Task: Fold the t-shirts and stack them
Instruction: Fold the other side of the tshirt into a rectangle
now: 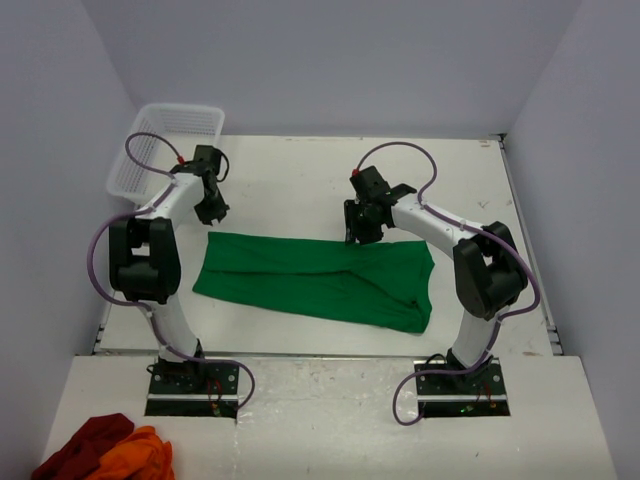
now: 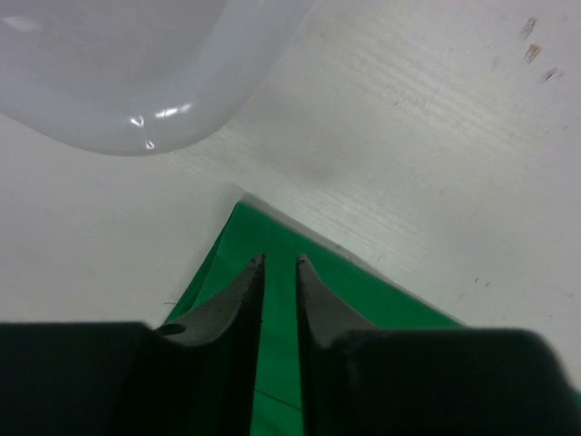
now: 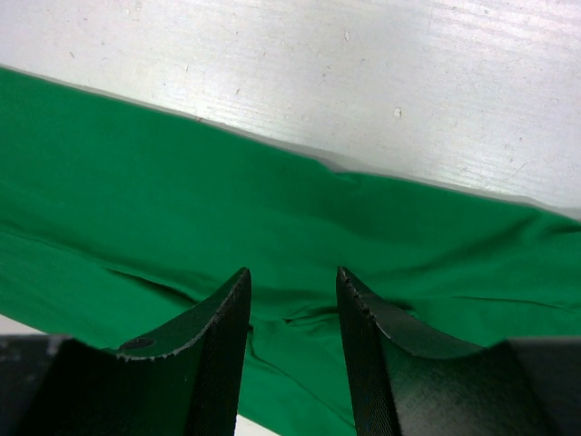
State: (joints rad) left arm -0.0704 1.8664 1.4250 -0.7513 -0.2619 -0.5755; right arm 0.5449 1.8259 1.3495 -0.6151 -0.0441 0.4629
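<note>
A green t-shirt (image 1: 315, 278) lies folded into a long band across the middle of the white table (image 1: 300, 190). My left gripper (image 1: 212, 212) hovers just above the shirt's far left corner (image 2: 272, 238); its jaws stand a narrow gap apart and hold nothing. My right gripper (image 1: 358, 232) hovers over the shirt's far edge near the middle (image 3: 290, 227), jaws open and empty. Red and orange shirts (image 1: 105, 450) lie bunched at the near left, off the table.
A white plastic basket (image 1: 165, 148) stands at the table's far left corner, right behind my left gripper; its rim shows in the left wrist view (image 2: 118, 73). Grey walls enclose the table on three sides.
</note>
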